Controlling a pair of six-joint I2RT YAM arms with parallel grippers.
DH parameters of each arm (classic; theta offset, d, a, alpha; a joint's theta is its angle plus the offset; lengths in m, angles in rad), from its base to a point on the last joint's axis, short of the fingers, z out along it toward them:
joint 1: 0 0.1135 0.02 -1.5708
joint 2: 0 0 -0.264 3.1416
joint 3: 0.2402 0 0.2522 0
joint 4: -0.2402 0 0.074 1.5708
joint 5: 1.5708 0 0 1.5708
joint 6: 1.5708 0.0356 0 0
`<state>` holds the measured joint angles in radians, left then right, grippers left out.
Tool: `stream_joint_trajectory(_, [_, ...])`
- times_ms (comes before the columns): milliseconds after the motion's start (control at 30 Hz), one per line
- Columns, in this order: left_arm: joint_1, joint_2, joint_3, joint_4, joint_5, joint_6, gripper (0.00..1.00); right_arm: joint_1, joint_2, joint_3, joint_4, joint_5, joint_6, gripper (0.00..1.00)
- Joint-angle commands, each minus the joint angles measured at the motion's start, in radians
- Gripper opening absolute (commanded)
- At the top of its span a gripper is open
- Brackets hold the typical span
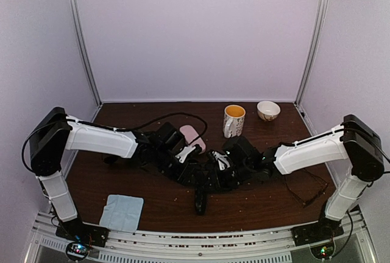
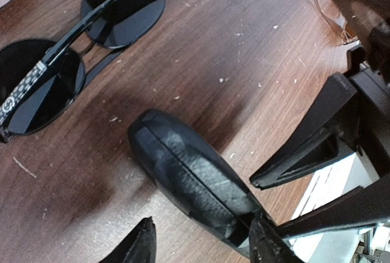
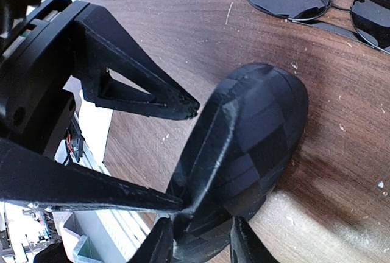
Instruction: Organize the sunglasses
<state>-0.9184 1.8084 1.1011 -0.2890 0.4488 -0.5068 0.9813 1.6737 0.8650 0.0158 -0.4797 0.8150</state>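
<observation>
Desk [image 2: 244, 44]: dark wood grain, smooth, low sheen, scattered pale specks.
Sunglasses [image 2: 119, 4]: glossy dark lenses; thin shiny black frame; pale patterned inlay on one temple.
Black case [image 2: 189, 178]: slightly shiny, faceted, faint leather-like grain.
Right hand [image 3: 198, 238], fingers [image 3: 159, 245]: matt black plastic.
Cloth [image 1: 122, 211], near left: pale blue, soft, matt.
Mug [image 1: 233, 120], far: glossy glaze.

Soft, even light; top view slightly hazy; wrist views sharper, dull sheen and soft shadows on the surface [image 2: 244, 62].

Pale lilac walls [image 1: 195, 31] enclose a dark wooden table [image 1: 158, 202].
</observation>
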Motion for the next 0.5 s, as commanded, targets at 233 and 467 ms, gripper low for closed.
stream_joint_trajectory(233, [-0.016,0.038,0.036,0.014,0.013,0.002,0.51,-0.001,0.001,0.024,-0.003,-0.027,-0.021,0.36])
stream_joint_trajectory(467, [-0.016,0.045,0.043,0.014,0.015,0.002,0.5,-0.002,0.003,0.023,0.0,-0.034,-0.024,0.36])
